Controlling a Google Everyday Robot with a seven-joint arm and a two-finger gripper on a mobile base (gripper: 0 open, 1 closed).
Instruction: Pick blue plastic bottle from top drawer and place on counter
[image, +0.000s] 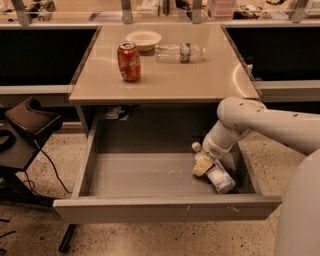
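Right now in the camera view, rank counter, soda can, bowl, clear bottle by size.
counter
clear bottle and red soda can, alike
white bowl, smallest
The gripper sits in the top drawer at the blue plastic bottle.

One camera, high and fairly near, tilts down over the tabletop (165, 80), facing 12 o'clock. The top drawer (150, 207) fills the near field at 6 o'clock. The arm (270, 120) enters from 3 o'clock; its claw (204, 164) sits in the drawer toward 4 o'clock.

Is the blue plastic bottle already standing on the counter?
No, the blue plastic bottle lies in the top drawer, with the gripper down at it.
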